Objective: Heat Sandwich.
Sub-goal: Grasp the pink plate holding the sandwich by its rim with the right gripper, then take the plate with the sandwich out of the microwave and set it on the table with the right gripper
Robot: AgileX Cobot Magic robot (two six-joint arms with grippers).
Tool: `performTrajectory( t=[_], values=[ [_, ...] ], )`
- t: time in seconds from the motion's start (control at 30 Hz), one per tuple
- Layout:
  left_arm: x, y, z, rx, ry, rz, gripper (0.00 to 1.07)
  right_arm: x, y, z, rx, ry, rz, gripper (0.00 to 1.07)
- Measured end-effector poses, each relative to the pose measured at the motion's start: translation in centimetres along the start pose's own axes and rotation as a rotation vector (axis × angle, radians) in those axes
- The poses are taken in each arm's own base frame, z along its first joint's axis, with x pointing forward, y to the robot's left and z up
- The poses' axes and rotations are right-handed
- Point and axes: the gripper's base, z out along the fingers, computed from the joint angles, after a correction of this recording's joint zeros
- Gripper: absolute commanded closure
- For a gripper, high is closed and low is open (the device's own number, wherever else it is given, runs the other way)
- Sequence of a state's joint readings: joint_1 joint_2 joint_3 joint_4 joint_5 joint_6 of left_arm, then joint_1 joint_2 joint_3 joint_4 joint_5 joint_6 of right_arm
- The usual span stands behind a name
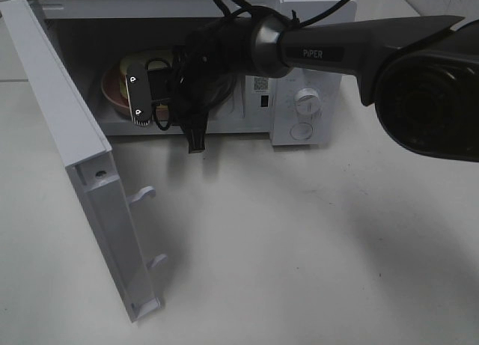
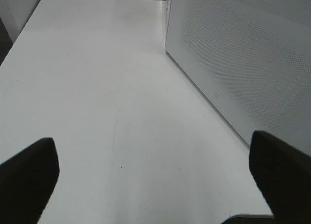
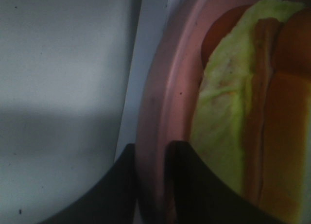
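On the left, the left jaws are released, their two dark tips spread wide over the bare bench (image 2: pixel 97 88), near a white perforated panel (image 2: pixel 233 54). They hold nothing. From the high camera we do not see them.

Moving right, the microwave (image 1: pixel 299 31) stands on the bench with its door (image 1: pixel 67 135) swung fully open toward the left. Inside the cavity lies the pink plate (image 1: pixel 111 96), toward its left side.

The right arm (image 1: pixel 329 53) reaches in from the right, cables looped around its wrist, its end in the mouth of the oven at the plate. In its wrist view the right jaws are clenched on the plate's rim, one dark tip on each side of the pink edge.

The sandwich (image 3: pixel 228 112) rests on that plate, inside the microwave, just beside the gripped rim, its pale yellow-green and reddish layers facing the wrist camera. The jaws do not touch it.

Farthest right, two round dials (image 1: pixel 306 102) sit on the control panel.
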State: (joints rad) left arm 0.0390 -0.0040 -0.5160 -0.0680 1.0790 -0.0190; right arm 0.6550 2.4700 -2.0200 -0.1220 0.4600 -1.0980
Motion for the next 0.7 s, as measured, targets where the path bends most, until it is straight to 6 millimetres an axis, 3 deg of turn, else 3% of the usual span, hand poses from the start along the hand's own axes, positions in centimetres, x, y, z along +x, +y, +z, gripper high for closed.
performTrajectory(
  t=[0.27,0.7],
  values=[
    [0.0,0.0,0.0,0.000,0.000,0.000,0.07,0.1,-0.7,-1.4,0.000,0.010,-0.032,1.07],
    [0.0,0.0,0.0,0.000,0.000,0.000,0.07,1.3,1.4,-3.3,-0.048,0.034,-0.210,1.07]
  ],
)
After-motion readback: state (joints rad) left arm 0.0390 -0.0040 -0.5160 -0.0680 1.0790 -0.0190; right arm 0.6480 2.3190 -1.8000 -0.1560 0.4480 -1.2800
